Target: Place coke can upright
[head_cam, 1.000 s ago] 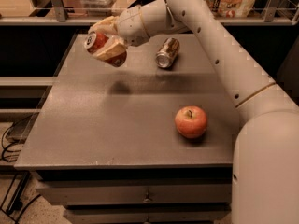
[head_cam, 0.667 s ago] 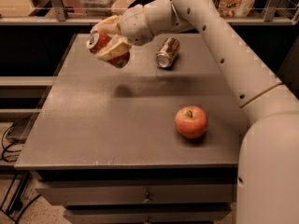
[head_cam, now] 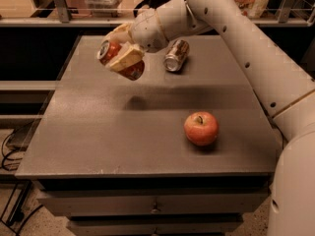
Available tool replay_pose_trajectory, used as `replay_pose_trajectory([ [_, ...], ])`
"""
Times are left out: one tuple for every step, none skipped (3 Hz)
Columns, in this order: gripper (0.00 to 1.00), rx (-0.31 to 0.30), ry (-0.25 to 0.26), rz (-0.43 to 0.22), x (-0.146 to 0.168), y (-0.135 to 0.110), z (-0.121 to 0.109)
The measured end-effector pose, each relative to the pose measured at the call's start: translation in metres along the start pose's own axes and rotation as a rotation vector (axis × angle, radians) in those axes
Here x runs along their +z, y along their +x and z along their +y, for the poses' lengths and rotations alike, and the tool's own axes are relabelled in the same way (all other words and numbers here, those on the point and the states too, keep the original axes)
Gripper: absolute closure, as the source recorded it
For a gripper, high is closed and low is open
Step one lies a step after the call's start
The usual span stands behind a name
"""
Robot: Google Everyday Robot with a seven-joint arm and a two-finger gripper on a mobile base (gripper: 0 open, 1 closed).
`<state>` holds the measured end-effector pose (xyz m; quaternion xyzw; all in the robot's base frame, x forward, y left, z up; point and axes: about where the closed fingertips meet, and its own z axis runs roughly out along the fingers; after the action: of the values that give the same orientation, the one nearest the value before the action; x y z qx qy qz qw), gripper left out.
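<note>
Above the back left part of the table (head_cam: 98, 141), the gripper (head_cam: 119, 59) holds the coke can (head_cam: 134, 71) in the air, clear of the surface. The can sits between the jaws, which are closed on its middle: one pale finger (head_cam: 127, 57) lies across the near side of its body, and the other is mostly hidden behind it. The can is tilted, with its silver end up and to the left and its red lower end down and to the right. Its shadow (head_cam: 135, 103) falls on the table just below.

The arm (head_cam: 236, 48) comes in from the right edge, rises along the right side of the table and bends left at the wrist, so the gripper points left and slightly down.

A silver can (head_cam: 176, 55) lies on its side on the table just right of the gripper, apart from it. An apple (head_cam: 201, 128) sits upright nearer the front right, well apart from both cans.
</note>
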<state>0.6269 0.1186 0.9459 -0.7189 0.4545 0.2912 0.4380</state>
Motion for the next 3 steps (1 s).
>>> replay_pose_trajectory([
  [1.0,0.004,-0.004,0.0,0.002,0.0,0.001],
  [1.0,0.008,0.025,-0.056,-0.001,-0.002,0.0],
  [1.0,0.022,0.078,-0.164,-0.01,-0.006,0.002],
])
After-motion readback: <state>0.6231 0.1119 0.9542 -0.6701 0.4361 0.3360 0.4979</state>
